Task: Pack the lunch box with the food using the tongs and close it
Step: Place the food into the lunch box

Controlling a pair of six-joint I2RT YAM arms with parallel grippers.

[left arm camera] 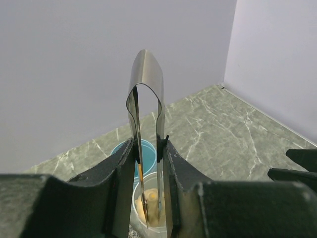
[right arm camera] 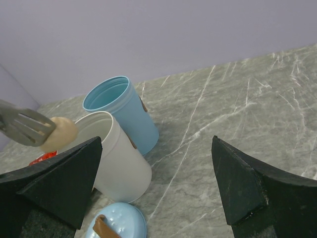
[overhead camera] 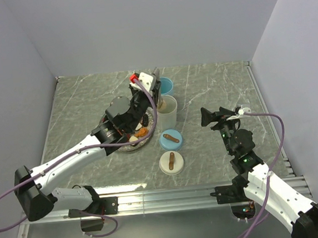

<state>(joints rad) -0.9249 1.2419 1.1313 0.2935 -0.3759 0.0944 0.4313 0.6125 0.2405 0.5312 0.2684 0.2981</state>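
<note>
1. A grey-green marbled desk (overhead camera: 217, 86) has pale walls on three sides.
2. A round plate (overhead camera: 134, 149) rests left of centre.
3. A white cup (overhead camera: 169, 115) stands upright just right of the plate, with a blue cup (overhead camera: 168, 86) close behind it.
4. A blue lid (overhead camera: 171, 139) and a cream lid (overhead camera: 172, 162), each with a brown strip handle, lie flat near each other in front of the cups.

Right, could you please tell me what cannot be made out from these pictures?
- Plate: top view, the left arm covers most of it, so the food on it cannot be counted.
- White cup contents: right wrist view, its own wall hides them.
- Blue lid: right wrist view, cut by the bottom edge.
</note>
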